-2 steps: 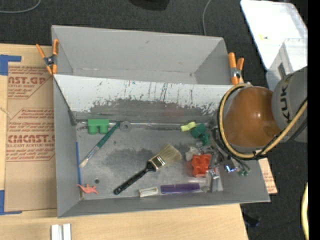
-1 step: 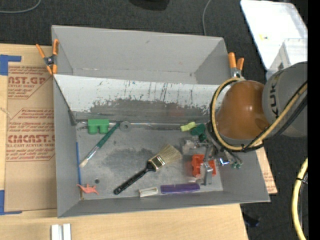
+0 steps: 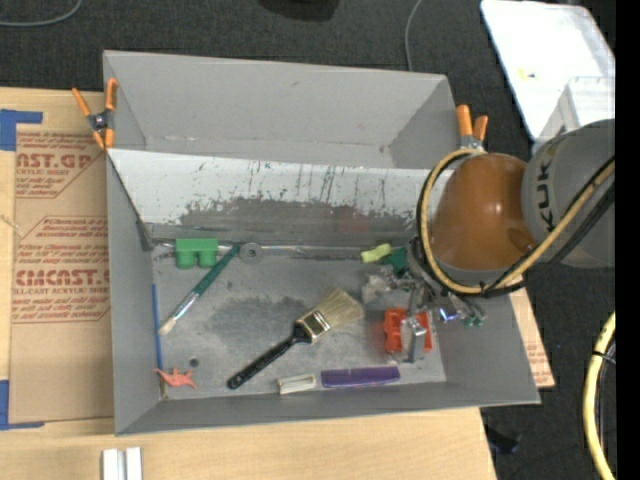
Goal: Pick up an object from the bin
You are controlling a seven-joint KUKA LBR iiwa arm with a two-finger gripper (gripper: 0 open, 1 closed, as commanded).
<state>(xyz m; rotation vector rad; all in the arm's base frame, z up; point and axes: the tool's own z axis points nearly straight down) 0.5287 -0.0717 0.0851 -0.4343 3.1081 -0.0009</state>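
Note:
My gripper (image 3: 418, 303) is low in the right part of the bin, partly hidden under the arm's orange cover. A small red-orange object (image 3: 407, 332) sits right beneath it, near the bin's front right. I cannot see whether the two touch. A paintbrush (image 3: 300, 336) with a black handle and pale bristles lies just left of the gripper, its bristles pointing towards it. In front of it, by the near wall, lies a purple bar (image 3: 358, 376). Behind the gripper a yellow-green piece (image 3: 376, 253) rests by the back wall.
Further left lie a green block (image 3: 196, 253), a green-handled thin brush (image 3: 203, 288), a blue stick (image 3: 156, 320) along the left wall, a small orange-red bit (image 3: 176, 376) and a white piece (image 3: 295, 384). The arm covers the bin's right wall.

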